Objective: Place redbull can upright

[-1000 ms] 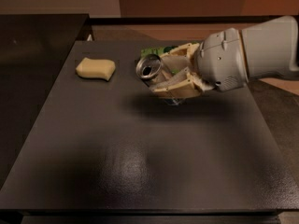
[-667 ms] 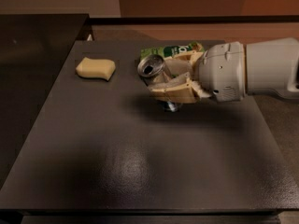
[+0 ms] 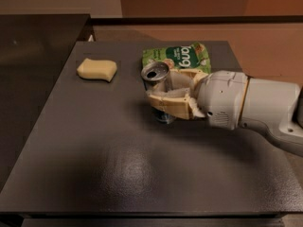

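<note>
Near table (image 3: 94,164) centre, off every edge | hand (image 3: 162,90) gripping redbull can (image 3: 155,73), seemingly near upright | snack bag (image 3: 177,56) just behind

redbull can (image 3: 155,73) silver-topped, dark | gripper (image 3: 162,92) cream, around can | bag (image 3: 182,56) green, white lettering | block (image 3: 97,69) seemingly pale-yellow

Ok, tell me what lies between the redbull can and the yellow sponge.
Only bare dark tabletop, in the camera view. The pincer grips the redbull can right of the yellow sponge.

White lettering, roughly "ong", on green bag (image 3: 176,58).
</note>
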`<action>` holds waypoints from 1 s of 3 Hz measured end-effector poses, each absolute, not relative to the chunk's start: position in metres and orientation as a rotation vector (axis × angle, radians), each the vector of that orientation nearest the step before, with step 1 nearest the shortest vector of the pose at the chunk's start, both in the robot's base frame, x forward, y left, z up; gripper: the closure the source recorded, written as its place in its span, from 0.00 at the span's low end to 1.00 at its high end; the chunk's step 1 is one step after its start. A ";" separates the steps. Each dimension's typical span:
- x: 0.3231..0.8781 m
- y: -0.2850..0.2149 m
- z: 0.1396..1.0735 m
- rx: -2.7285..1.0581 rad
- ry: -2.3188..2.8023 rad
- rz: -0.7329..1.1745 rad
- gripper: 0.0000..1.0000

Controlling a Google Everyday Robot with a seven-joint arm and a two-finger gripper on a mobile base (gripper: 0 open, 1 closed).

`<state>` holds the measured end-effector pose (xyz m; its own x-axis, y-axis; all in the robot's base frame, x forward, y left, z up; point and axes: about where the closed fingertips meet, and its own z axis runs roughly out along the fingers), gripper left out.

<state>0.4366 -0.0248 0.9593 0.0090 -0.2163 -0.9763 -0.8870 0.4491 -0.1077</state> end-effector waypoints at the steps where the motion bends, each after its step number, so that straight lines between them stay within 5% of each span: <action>1: 0.435 -0.022 0.949 -0.921 1.504 0.723 1.00; 3: 0.431 -0.013 0.924 -0.800 1.506 0.717 1.00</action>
<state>0.4309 -0.0134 0.9242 -0.0373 -0.0764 -0.9964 -0.8218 0.5696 -0.0130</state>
